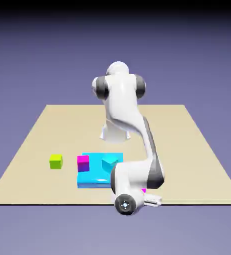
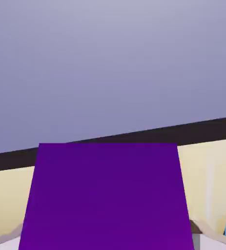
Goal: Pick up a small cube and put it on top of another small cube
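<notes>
Low at the bench's (image 1: 32, 149) near edge, fingers (image 2: 202, 228) closed on a small magenta cube (image 2: 107, 195), second magenta cube (image 1: 83, 163) touching the cyan slab (image 1: 92, 180)

A tan bench (image 1: 32, 149) carries a lime-green cube (image 1: 56, 161), a magenta cube (image 1: 83, 163), a cyan slab (image 1: 90, 178), beside a white arm (image 1: 124, 109).
</notes>
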